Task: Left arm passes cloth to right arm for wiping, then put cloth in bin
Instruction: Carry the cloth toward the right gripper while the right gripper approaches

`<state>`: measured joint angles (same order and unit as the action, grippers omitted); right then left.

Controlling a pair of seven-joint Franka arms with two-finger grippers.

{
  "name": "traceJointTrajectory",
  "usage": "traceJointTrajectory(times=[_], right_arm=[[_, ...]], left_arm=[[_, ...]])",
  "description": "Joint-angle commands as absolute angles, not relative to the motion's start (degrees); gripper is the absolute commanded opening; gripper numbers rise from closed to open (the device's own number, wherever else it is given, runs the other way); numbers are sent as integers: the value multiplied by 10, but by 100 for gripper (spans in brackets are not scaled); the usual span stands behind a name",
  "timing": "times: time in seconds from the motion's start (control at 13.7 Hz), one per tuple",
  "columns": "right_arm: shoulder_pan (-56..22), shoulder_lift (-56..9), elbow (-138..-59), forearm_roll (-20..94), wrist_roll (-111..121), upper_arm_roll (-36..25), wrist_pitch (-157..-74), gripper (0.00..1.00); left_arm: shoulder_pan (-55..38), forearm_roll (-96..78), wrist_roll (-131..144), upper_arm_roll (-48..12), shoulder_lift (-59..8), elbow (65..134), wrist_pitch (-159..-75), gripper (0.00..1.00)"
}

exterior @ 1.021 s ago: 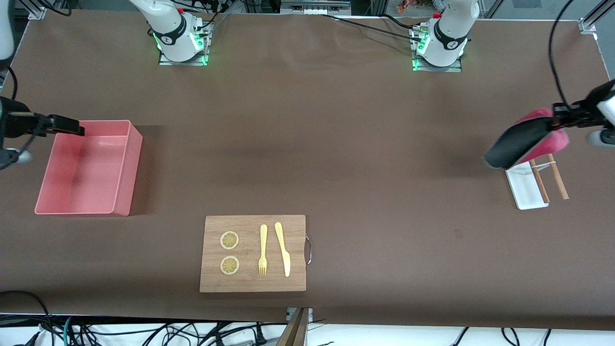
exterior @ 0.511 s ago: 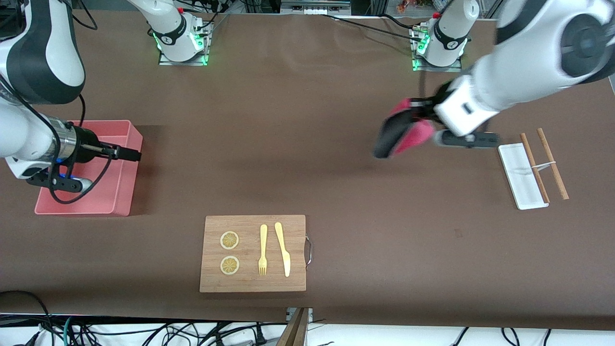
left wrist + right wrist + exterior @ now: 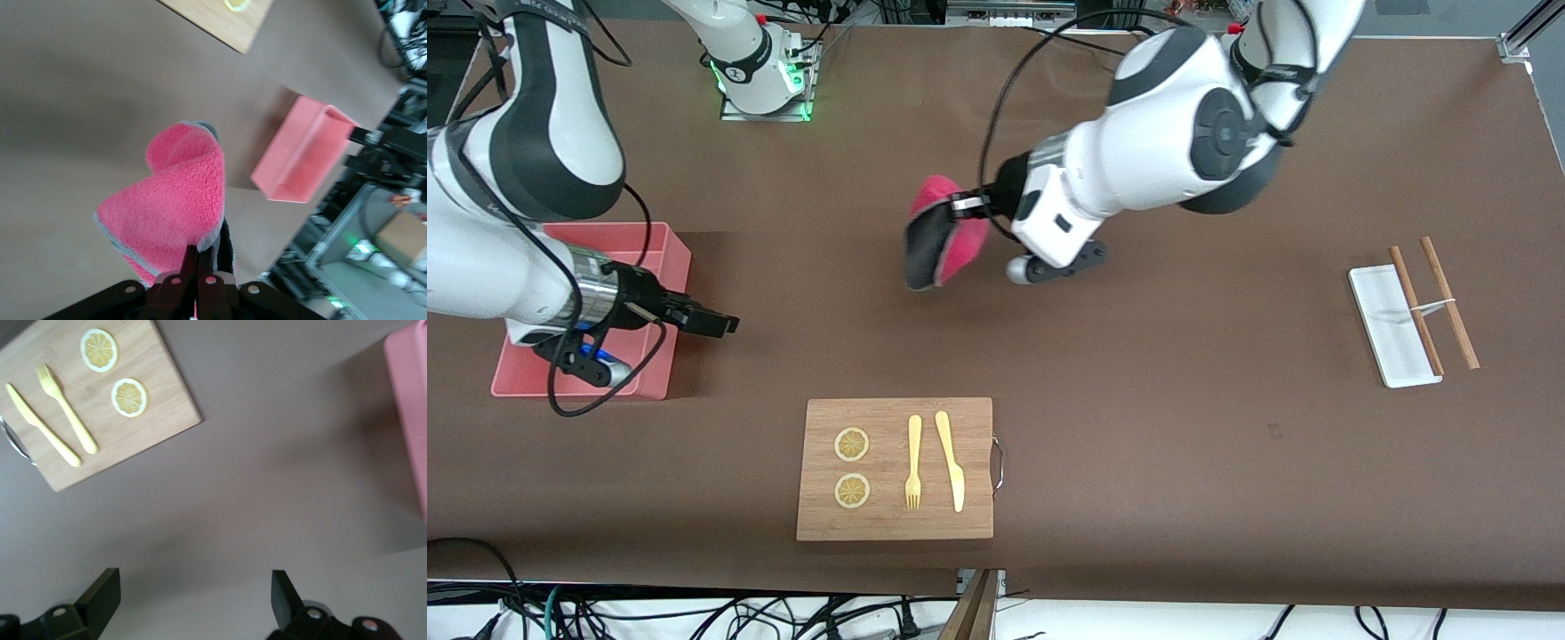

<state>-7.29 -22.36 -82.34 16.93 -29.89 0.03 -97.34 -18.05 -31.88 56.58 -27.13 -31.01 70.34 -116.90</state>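
Note:
My left gripper (image 3: 960, 206) is shut on the cloth (image 3: 938, 233), which hangs folded with its pink face and dark grey face showing, up in the air over the bare middle of the table. In the left wrist view the cloth (image 3: 175, 200) fills the centre, pinched at the gripper (image 3: 199, 257). My right gripper (image 3: 725, 324) is open and empty, just past the bin's wall on the side toward the table's middle. The pink bin (image 3: 660, 267) stands at the right arm's end and also shows in the left wrist view (image 3: 303, 160) and the right wrist view (image 3: 410, 407).
A wooden cutting board (image 3: 894, 520) with two lemon slices (image 3: 852, 444), a fork (image 3: 913, 462) and a knife (image 3: 950, 458) lies near the front camera. A small white tray (image 3: 1392, 324) and chopsticks (image 3: 1449, 302) lie at the left arm's end.
My left arm has swung the cloth from over the white tray toward the table's middle. My right gripper has moved out from over the bin toward the middle.

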Motion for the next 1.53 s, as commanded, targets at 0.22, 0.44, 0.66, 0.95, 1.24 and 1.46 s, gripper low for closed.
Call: traceJointTrajectory(times=[0.22, 0.44, 0.66, 0.95, 1.24, 1.46], right_arm=[[-105, -243, -817, 219, -389, -2, -1018, 100], [-110, -244, -817, 251, -421, -2, -1021, 100], [-119, -239, -817, 258, -460, -1, -1012, 100], [-120, -228, -818, 268, -523, 13, -953, 100], [-120, -218, -823, 277, -539, 13, -897, 100], [-120, -215, -824, 309, -566, 13, -876, 100]], left_arm=[[-236, -405, 611, -266, -335, 673, -1310, 0], [-247, -406, 611, -266, -337, 681, -1335, 0], [-249, -406, 611, -266, -337, 681, -1339, 0], [-249, -414, 611, -266, -337, 679, -1340, 0], [-248, -414, 611, -266, -336, 678, -1340, 0], [-247, -414, 611, -266, -336, 676, -1340, 0]])
